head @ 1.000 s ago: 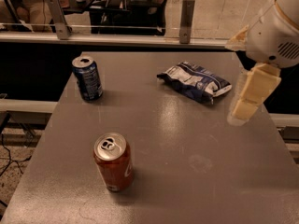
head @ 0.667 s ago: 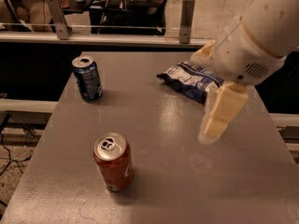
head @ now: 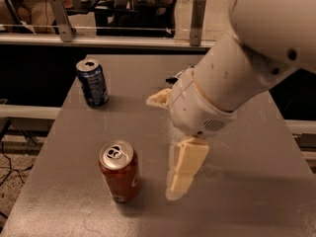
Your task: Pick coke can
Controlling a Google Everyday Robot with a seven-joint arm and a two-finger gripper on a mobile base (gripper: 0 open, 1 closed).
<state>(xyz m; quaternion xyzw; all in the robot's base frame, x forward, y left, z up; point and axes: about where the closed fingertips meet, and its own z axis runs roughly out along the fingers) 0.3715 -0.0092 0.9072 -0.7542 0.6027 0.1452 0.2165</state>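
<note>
The coke can (head: 118,172), red-orange with a silver top and pull tab, stands upright on the grey table (head: 74,147) near its front left. My gripper (head: 165,147) hangs just right of the can, a little above the table. Its two cream fingers (head: 185,167) are spread apart and hold nothing. One finger points down beside the can without touching it. The other finger sticks out to the left higher up. The big white arm fills the upper right of the view.
A dark blue can (head: 92,83) stands upright at the table's back left. A metal rail with posts (head: 198,14) runs behind the table's far edge. The table's left edge drops to the floor with cables.
The arm has swung from the right side of the table leftward and toward the front, and the gripper is now beside the coke can. The arm now covers the snack bag. The cans have not moved.
</note>
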